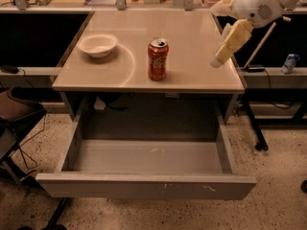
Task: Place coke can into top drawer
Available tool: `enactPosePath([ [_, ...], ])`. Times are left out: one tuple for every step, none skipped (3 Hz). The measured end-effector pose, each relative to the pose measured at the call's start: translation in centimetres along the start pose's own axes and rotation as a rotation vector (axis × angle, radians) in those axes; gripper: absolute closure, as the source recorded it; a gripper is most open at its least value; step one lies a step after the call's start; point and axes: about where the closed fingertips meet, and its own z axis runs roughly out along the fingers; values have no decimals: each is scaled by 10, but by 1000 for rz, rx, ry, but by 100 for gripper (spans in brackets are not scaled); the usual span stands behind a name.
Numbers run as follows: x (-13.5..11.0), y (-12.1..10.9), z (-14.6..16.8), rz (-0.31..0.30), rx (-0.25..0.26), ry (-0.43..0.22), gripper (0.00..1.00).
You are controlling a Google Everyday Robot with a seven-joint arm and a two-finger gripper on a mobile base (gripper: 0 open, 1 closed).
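The red coke can [158, 59] stands upright on the beige table top [192, 47], near the front edge and a little right of the middle. The top drawer [144, 186] is pulled out wide below the table and its grey inside holds nothing. My gripper [228, 44] hangs at the upper right, above the right part of the table, to the right of the can and apart from it. It holds nothing.
A white bowl [97, 44] sits on the table's left side. A dark chair [19, 123] stands at the left of the drawer. A black stand leg [254, 128] is at the right. Clutter lines the back edge.
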Motion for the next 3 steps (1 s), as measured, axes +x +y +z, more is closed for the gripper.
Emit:
enactPosePath([
  [-55, -27, 41, -32, -92, -235, 0],
  [-112, -51, 58, -75, -100, -374, 0],
  [-122, -57, 51, -91, -78, -395, 0],
])
